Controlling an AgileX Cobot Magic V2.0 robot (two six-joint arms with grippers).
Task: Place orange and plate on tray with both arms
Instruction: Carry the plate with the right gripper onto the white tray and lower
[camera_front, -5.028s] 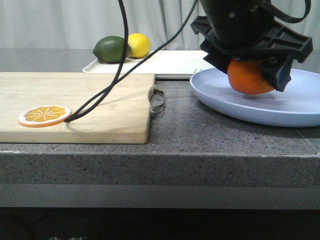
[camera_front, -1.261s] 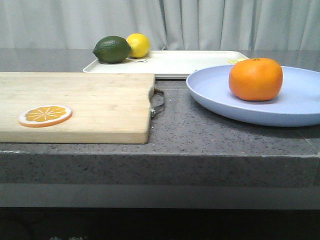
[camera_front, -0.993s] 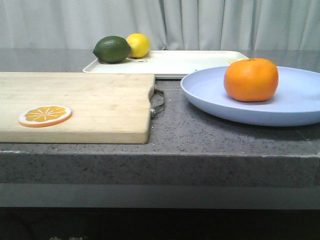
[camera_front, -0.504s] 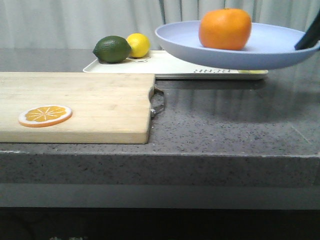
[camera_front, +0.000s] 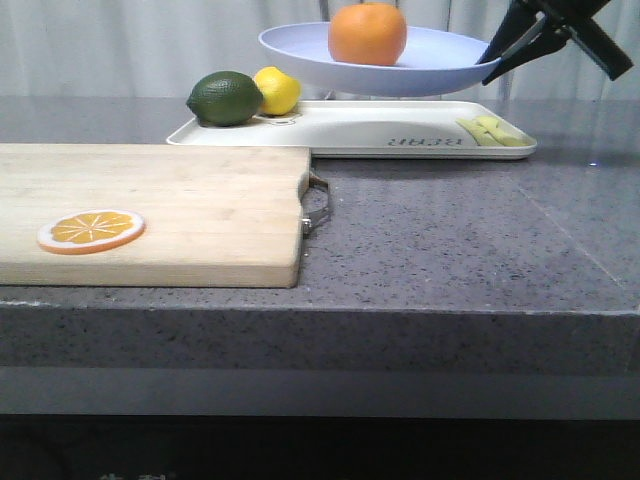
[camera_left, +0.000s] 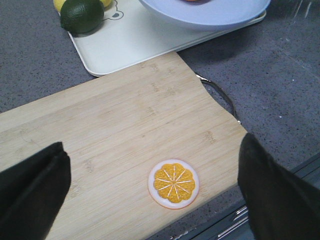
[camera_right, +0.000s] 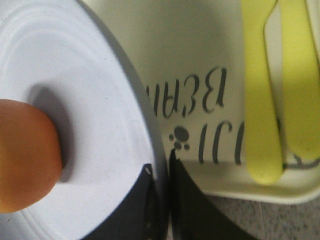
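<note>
The pale blue plate (camera_front: 440, 58) hangs in the air above the cream tray (camera_front: 350, 130), clear of it, with the orange (camera_front: 367, 32) sitting in its middle. My right gripper (camera_front: 492, 58) comes in from the upper right and is shut on the plate's right rim. The right wrist view shows the black fingers (camera_right: 142, 200) pinching the plate (camera_right: 100, 100) edge, the orange (camera_right: 22, 160) beside them and the tray (camera_right: 200, 50) below. My left gripper (camera_left: 152, 145) hovers open over the wooden board, holding nothing.
A wooden cutting board (camera_front: 150, 200) with a metal handle (camera_front: 318, 205) fills the left front and carries an orange slice (camera_front: 90, 231). A dark green lime (camera_front: 224, 98) and a lemon (camera_front: 278, 90) occupy the tray's left end, yellow-green pieces (camera_front: 495, 132) its right end.
The plate with the orange has risen off the counter and travelled left and back over the tray, carried by my right gripper. The arm that held the orange has left the front view.
</note>
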